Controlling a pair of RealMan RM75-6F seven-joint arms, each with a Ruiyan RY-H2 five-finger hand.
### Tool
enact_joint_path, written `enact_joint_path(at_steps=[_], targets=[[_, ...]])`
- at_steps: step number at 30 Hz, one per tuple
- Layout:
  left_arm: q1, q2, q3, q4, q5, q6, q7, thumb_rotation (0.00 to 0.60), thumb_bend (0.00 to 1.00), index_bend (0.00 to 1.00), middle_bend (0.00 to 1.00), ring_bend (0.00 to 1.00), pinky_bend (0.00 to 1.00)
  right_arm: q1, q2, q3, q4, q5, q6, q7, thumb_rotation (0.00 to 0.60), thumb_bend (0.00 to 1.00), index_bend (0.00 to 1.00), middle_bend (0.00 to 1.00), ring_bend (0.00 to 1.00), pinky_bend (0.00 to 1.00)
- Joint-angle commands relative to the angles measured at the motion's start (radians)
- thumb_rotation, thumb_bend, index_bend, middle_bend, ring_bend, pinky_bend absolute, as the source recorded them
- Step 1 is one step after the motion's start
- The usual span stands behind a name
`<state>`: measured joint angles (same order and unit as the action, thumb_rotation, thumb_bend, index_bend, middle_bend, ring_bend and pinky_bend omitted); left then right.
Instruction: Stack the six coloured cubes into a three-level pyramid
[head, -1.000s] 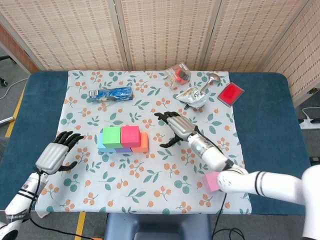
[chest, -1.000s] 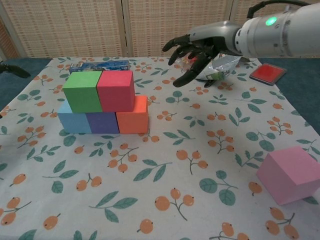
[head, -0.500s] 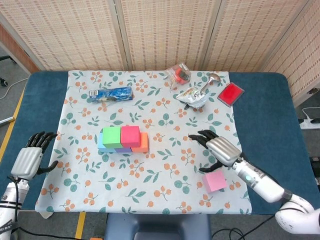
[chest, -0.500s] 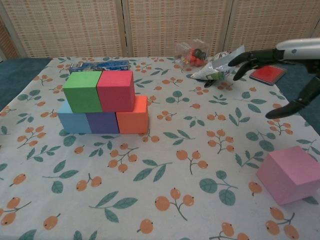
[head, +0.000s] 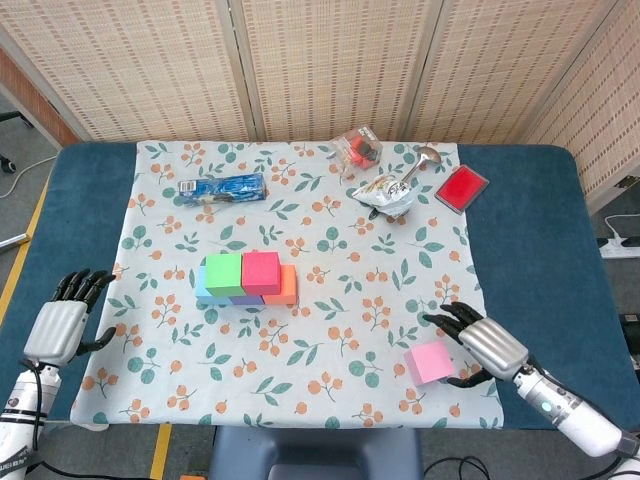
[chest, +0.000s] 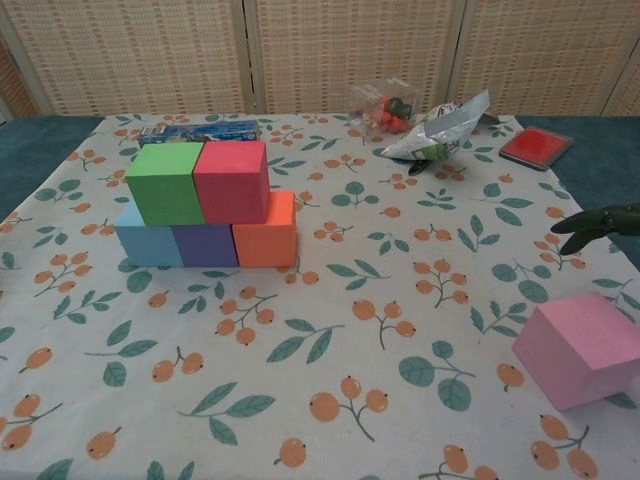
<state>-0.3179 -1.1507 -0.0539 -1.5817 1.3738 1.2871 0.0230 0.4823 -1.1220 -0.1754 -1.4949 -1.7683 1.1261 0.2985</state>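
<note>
Left hand (head: 57, 328) in head view only.

Blue table (head: 540, 215), floral cloth (head: 300, 350) spread over it.

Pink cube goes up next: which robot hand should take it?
Right. The right robot hand sits open beside the pink cube; the left robot hand is off the left cloth edge.
</note>
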Motion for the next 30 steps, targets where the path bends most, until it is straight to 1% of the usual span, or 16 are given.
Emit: enact_joint_path(at_steps=[1,6,8,12,14,15,18,19,21,24,27,30], targets=[[0.000,0.004,-0.005,-0.004,0.002,0.002,-0.002,0.600,0.29,0.15,0.10,0.00,0.06,-0.009,-0.030,-0.013,0.042,-0.035,0.017,-0.024,0.496,0.00,0.03,0.15,0.00,0.00],[0.002,0.006,-0.008,-0.007,0.008,0.007,-0.007,0.600,0.29,0.15,0.10,0.00,0.06,-0.010,-0.049,-0.017,0.067,-0.051,0.020,-0.043,0.497,0.00,0.04,0.15,0.00,0.00],[0.005,0.007,-0.008,-0.009,0.015,0.009,-0.012,0.600,0.29,0.15,0.10,0.00,0.06,-0.010,-0.065,-0.017,0.087,-0.053,0.015,-0.059,0.495,0.00,0.06,0.15,0.00,0.00],[0.010,0.008,-0.005,-0.007,0.029,0.011,-0.039,0.600,0.29,0.15,0.10,0.00,0.06,-0.009,-0.115,-0.013,0.138,-0.049,0.003,-0.062,0.496,0.02,0.14,0.17,0.00,0.00],[0.012,0.009,-0.007,-0.004,0.035,0.016,-0.049,0.600,0.29,0.15,0.10,0.00,0.06,-0.009,-0.137,-0.006,0.158,-0.049,0.013,-0.062,0.512,0.05,0.19,0.19,0.02,0.00],[0.013,0.010,-0.008,-0.003,0.036,0.018,-0.054,0.600,0.29,0.15,0.10,0.00,0.06,-0.009,-0.144,-0.004,0.165,-0.049,0.015,-0.061,0.526,0.08,0.23,0.20,0.03,0.01],[0.017,0.012,-0.008,0.003,0.044,0.024,-0.064,0.600,0.29,0.15,0.10,0.00,0.06,-0.002,-0.158,0.007,0.171,-0.044,0.021,-0.054,0.592,0.15,0.34,0.26,0.09,0.05],[0.019,0.012,-0.007,0.005,0.048,0.026,-0.066,0.600,0.29,0.15,0.10,0.00,0.06,0.006,-0.155,0.016,0.163,-0.043,0.025,-0.047,0.600,0.17,0.36,0.27,0.10,0.06],[0.021,0.012,-0.005,0.008,0.053,0.027,-0.068,0.600,0.29,0.15,0.10,0.00,0.06,0.022,-0.141,0.038,0.135,-0.040,0.038,-0.027,0.600,0.18,0.38,0.29,0.12,0.07],[0.022,0.012,-0.002,0.010,0.061,0.026,-0.063,0.600,0.29,0.15,0.10,0.00,0.06,0.071,-0.095,0.087,0.051,-0.025,0.036,0.010,0.600,0.18,0.38,0.31,0.14,0.08],[0.022,0.010,0.000,0.012,0.065,0.023,-0.056,0.600,0.29,0.15,0.10,0.00,0.06,0.142,-0.039,0.155,-0.052,0.016,-0.019,0.024,0.600,0.18,0.38,0.31,0.14,0.08],[0.020,0.007,0.000,0.015,0.069,0.020,-0.046,0.600,0.29,0.15,0.10,0.00,0.06,0.235,0.009,0.251,-0.157,0.115,-0.133,0.008,0.600,0.18,0.38,0.31,0.14,0.09]])
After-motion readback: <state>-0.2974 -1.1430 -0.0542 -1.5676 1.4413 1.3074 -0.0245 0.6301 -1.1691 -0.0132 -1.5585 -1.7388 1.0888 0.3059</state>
